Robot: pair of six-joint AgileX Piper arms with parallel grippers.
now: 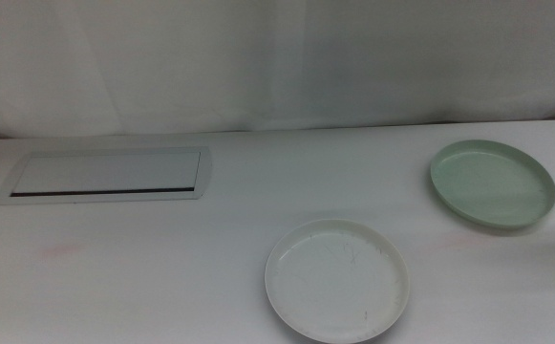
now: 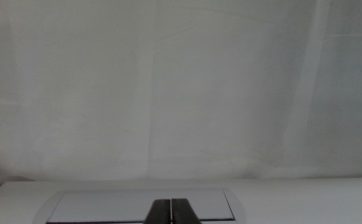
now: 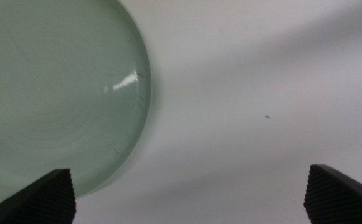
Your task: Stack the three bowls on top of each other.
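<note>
Two of the shallow round plastic bowls lie apart on the white worktop (image 1: 162,277), the pale mint-green bowl (image 1: 492,183) just beside the right gripper's (image 3: 190,193) wide-apart fingers, the white bowl (image 1: 337,279) nearer centre, while the left gripper (image 2: 171,211), fingers together, waits by the flat white-grey slotted panel (image 1: 105,175).

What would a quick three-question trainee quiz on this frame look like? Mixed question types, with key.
1. True or false: the white bowl is stacked on the mint green bowl.
2. Which gripper has its jaws spread wide beside the mint green bowl? A) left gripper B) right gripper
3. Fill in: the left gripper faces the flat ____ with a dark slot.

Key:
1. False. They sit apart on the table; no grey bowl is in view.
2. B. The right gripper is open; the left gripper's jaws are together.
3. Panel.
</note>
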